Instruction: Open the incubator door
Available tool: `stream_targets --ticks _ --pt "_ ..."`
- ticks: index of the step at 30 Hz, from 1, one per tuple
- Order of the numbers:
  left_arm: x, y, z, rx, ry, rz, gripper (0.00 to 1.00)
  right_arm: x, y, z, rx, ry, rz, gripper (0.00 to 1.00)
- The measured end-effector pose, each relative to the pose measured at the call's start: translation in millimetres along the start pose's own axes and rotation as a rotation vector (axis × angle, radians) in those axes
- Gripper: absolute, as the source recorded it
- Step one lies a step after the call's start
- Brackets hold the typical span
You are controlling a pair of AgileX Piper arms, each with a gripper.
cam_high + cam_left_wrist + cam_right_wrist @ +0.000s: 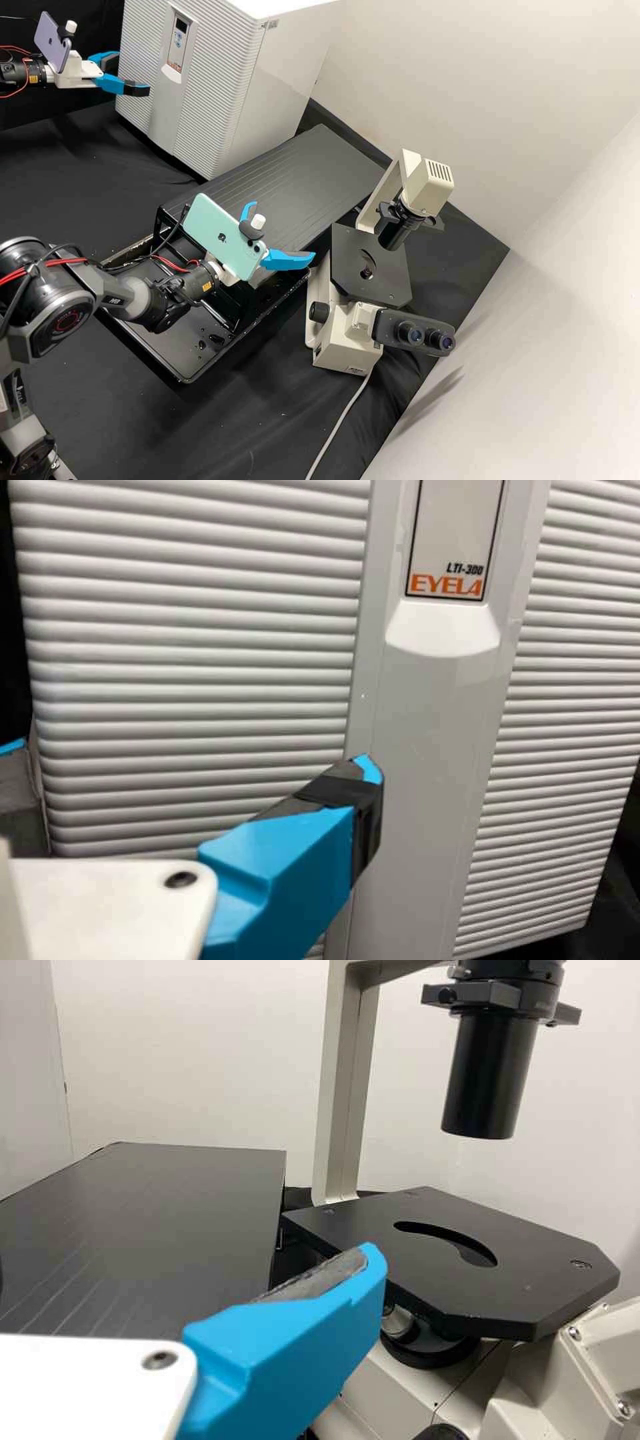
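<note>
My left gripper (131, 73): open, before one closed incubator door (217, 83)
My right gripper (283, 231): open, near one microscope (343, 343)
Between incubator (287, 83) and microscope: one black board (307, 170)
Black tray (175, 343): one
Phones (220, 237): two

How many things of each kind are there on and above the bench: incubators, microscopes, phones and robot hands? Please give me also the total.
Incubator: 1
Microscope: 1
Phones: 2
Robot hands: 2
Total: 6
</note>
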Motion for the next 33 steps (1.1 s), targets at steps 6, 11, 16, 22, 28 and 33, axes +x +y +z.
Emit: stream_targets --ticks 6,11,16,22,28,33 --pt "0.0 0.3 -0.3 -0.004 0.003 0.004 0.00 0.0 0.0 0.0 0.000 0.000 0.000 1.00" --pt "0.0 0.4 -1.2 -0.010 0.014 0.004 0.00 0.0 0.0 0.0 0.000 0.000 0.000 1.00" --pt "0.0 0.6 -2.2 -0.015 0.025 0.006 0.00 0.0 0.0 0.0 0.000 0.000 0.000 1.00" --pt "-0.5 0.8 -3.1 -0.009 0.027 0.007 0.00 0.0 0.0 0.0 0.000 0.000 0.000 1.00" --pt "-0.9 1.0 -3.9 -0.002 0.030 0.006 0.00 0.0 0.0 0.0 0.000 0.000 0.000 1.00" --pt "-1.3 1.1 -4.7 0.000 0.031 0.006 0.00 0.0 0.0 0.0 0.000 0.000 0.000 1.00"
